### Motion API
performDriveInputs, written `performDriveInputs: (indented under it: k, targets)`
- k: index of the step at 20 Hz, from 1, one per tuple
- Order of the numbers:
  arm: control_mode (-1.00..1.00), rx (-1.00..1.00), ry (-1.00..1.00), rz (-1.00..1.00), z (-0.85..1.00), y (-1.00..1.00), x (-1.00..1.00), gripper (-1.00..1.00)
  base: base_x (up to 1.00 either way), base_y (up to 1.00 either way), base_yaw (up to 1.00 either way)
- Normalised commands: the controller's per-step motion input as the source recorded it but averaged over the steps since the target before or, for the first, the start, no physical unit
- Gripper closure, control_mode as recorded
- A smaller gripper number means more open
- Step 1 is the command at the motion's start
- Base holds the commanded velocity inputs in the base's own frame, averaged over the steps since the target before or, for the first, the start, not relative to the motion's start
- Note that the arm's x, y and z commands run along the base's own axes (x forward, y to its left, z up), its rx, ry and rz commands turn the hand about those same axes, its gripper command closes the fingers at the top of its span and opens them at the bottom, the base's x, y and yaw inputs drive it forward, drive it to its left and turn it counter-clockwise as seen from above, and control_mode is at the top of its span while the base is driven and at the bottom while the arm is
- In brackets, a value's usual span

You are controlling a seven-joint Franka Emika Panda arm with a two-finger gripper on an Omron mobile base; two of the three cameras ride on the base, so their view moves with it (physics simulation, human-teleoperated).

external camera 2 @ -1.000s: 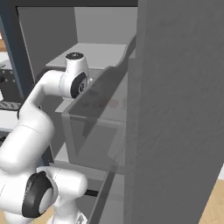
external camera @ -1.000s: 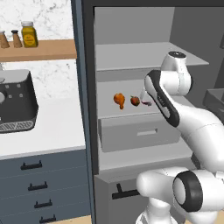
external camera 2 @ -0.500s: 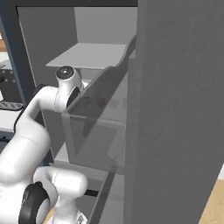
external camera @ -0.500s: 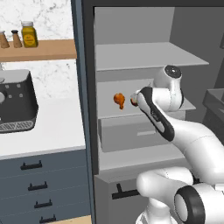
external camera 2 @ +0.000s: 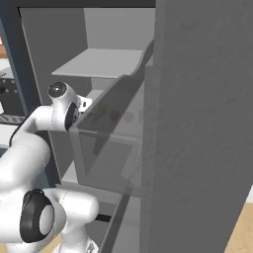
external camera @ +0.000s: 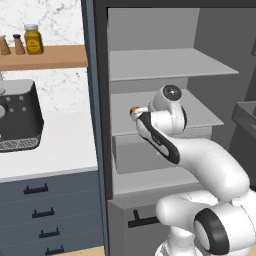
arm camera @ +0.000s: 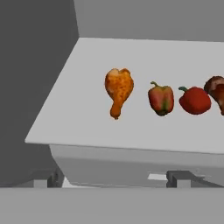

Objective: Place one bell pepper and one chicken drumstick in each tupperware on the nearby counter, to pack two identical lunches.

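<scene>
On the white fridge shelf lies a chicken drumstick, orange-brown, thick end up. Right of it stand two red bell peppers, then a brown piece cut off by the frame edge. My gripper hangs open in front of the shelf's front edge, below the drumstick, touching nothing. In the left base view the arm reaches into the fridge, and an orange bit of drumstick shows beside the hand. The white counter lies left of the fridge. The tupperware is out of view.
A black coffee machine stands on the counter, under a wooden shelf with jars. The fridge's left wall is close beside the hand. The open fridge door with its clear bin stands on the right.
The arm has swung left along the fridge shelf, and the hand now covers most of the food in the left base view. The jaws have spread wider.
</scene>
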Motion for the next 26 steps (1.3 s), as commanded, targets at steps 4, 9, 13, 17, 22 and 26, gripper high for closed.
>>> performDriveInputs:
  k: [4, 9, 13, 17, 22, 26]
  targets:
    - [-1.0, 0.0, 0.0, 0.0, -0.15, -0.24, 0.43, -1.0, 0.0, 0.0, 0.0]
    - [-1.0, 0.0, 0.02, 0.0, -0.17, -0.04, 0.49, -1.0, 0.0, 0.0, 0.0]
    - [-1.0, -0.02, 0.01, 0.0, -0.09, 0.24, 0.35, -1.0, 0.0, 0.0, 0.0]
    - [-1.0, -0.04, 0.02, 0.0, -0.28, 0.06, 0.34, -1.0, 0.0, 0.0, 0.0]
    - [-1.0, 0.0, 0.02, 0.0, -0.25, 0.0, 0.4, -1.0, 0.0, 0.0, 0.0]
    - [-1.0, 0.0, 0.07, 0.0, -0.25, 0.0, 0.38, -1.0, 0.0, 0.0, 0.0]
